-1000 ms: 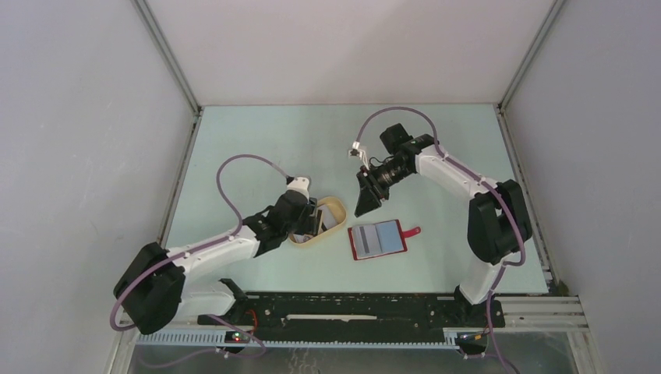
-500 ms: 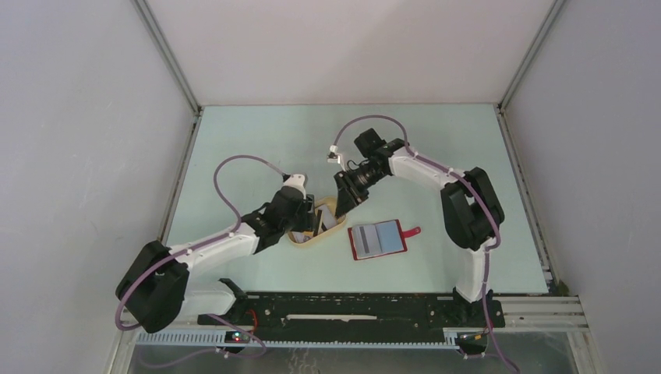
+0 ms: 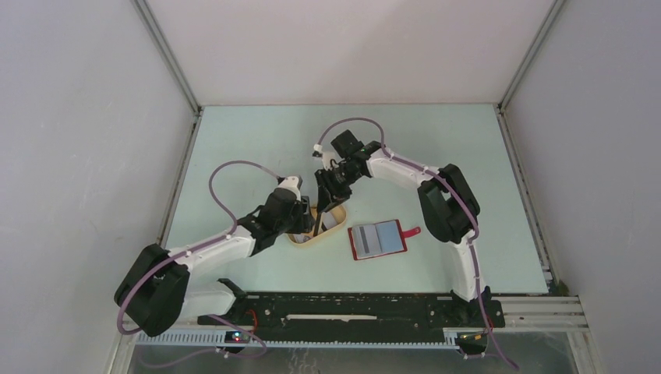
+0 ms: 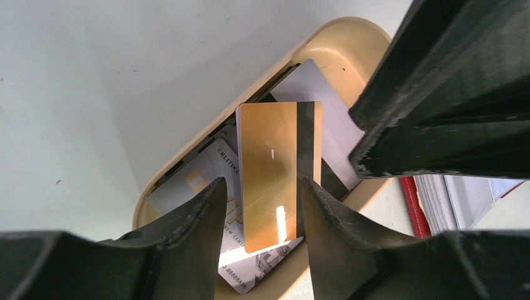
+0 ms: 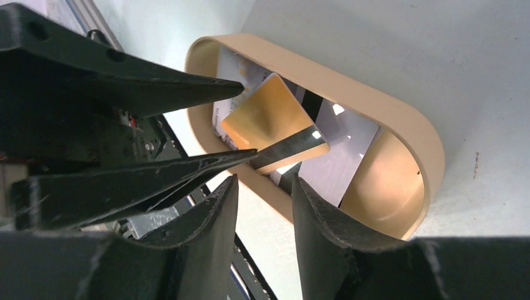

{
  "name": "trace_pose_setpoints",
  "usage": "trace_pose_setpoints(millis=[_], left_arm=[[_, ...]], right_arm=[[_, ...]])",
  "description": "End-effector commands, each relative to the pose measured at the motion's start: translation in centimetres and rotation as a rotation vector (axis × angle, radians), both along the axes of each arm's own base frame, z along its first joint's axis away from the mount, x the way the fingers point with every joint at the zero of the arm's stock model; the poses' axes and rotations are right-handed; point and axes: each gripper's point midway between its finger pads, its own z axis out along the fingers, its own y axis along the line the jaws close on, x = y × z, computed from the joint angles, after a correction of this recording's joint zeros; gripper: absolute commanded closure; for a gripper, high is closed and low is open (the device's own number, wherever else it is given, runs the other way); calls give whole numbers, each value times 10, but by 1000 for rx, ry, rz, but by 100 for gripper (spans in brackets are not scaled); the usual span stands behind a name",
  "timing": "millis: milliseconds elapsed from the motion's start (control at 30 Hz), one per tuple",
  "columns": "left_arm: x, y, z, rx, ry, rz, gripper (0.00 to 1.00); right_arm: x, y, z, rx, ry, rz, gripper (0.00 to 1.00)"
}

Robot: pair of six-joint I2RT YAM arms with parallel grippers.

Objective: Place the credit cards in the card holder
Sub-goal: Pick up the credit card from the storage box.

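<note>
The credit cards lie in a beige oval tray (image 3: 312,240). The orange-gold card (image 4: 275,169) with a dark stripe rests tilted on top of silvery-grey cards (image 4: 322,94). My left gripper (image 4: 262,187) is open and straddles the gold card's near end, with a gap on its left side. My right gripper (image 5: 262,200) is open and empty, just above the tray's rim (image 5: 400,119), facing the left fingers (image 5: 156,81) and the gold card (image 5: 265,115). The red card holder (image 3: 378,238) lies open on the table right of the tray, grey-blue pockets up.
The holder's red snap tab (image 3: 411,231) points right. The right gripper's black body (image 4: 450,94) crowds the tray from the far right in the left wrist view, with the holder's red edge (image 4: 412,206) beyond the tray. Both arms (image 3: 234,245) meet over the tray.
My right gripper has swung left from above the holder to the tray, close to the left gripper. The left gripper has stayed in the tray over the cards.
</note>
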Motion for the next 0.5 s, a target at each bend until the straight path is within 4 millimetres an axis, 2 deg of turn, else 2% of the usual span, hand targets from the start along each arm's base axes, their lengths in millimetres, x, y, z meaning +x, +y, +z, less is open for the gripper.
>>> trace_pose_setpoints(millis=[0,467], left_arm=[[-2,-2,6,-53,-11,-5,48],[-4,-4,0,-83,2,-6,51]], right_arm=[[6,10,-6,-26,11,-55,53],[0,8,-29,-88,46,-74,49]])
